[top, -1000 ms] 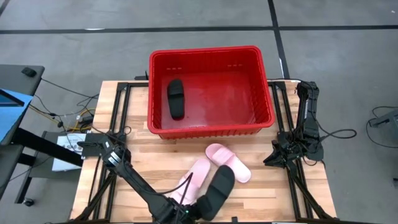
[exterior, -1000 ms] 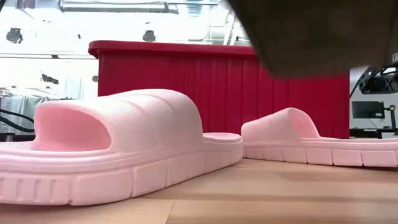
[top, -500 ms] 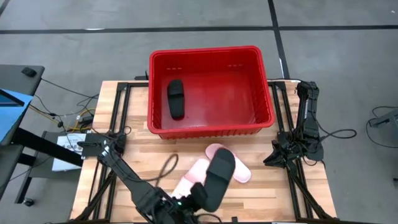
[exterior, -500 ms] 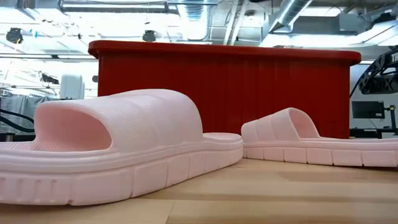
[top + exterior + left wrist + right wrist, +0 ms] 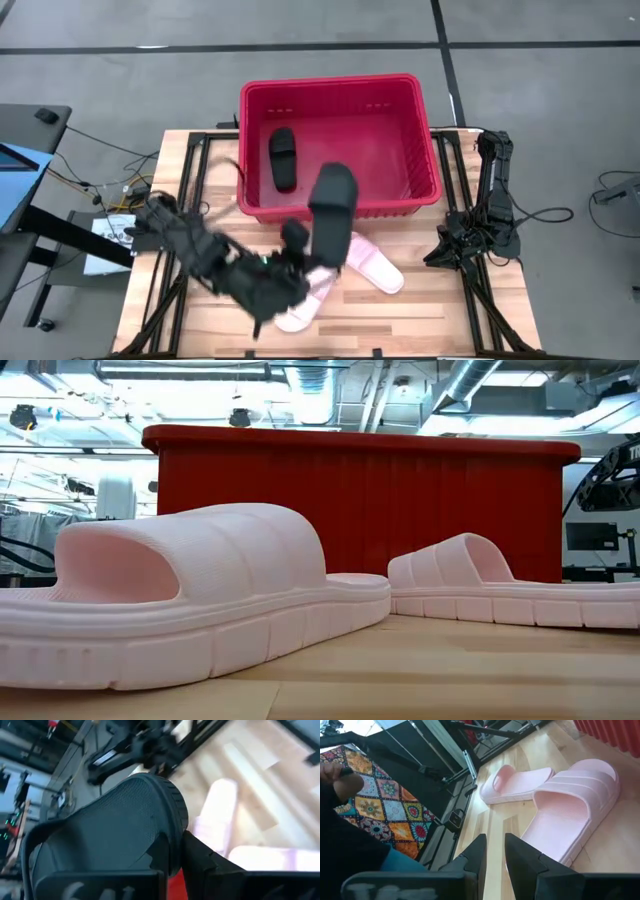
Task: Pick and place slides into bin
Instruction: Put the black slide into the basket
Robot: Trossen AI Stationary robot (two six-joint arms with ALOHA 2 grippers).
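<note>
The red bin (image 5: 340,90) stands at the table's far middle, with one black slide (image 5: 283,158) lying flat on its base. My left gripper (image 5: 298,238) is shut on a second black slide (image 5: 332,212), held high above the table just in front of the bin's near wall (image 5: 340,212). Two pale pink slides rest sole-down on the table, one (image 5: 372,263) right of my gripper and one (image 5: 300,305) partly under my left arm. My right gripper (image 5: 495,845) waits at the table's right side, open by a narrow gap and empty. My left gripper pinches the black slide's side edge (image 5: 169,851) between its two fingers, near the slide's lower end. The slide covers one finger, so the exact spot is partly hidden. The slide is lifted clear of the table, its rounded free end (image 5: 335,180) toward the bin.
The bin's tall walls (image 5: 360,500) rise behind the two pink slides (image 5: 190,590) (image 5: 500,585) in the low view. Black frame rails run along both table sides (image 5: 190,200). Bare wood lies at the near right (image 5: 440,310). A patterned rug (image 5: 385,795) lies beside the table.
My left gripper has risen and gone toward the table's far edge and the bin, still shut on the black slide. The slide has gone from low over the near edge, beside the pink slides, to high in front of the bin's near wall.
</note>
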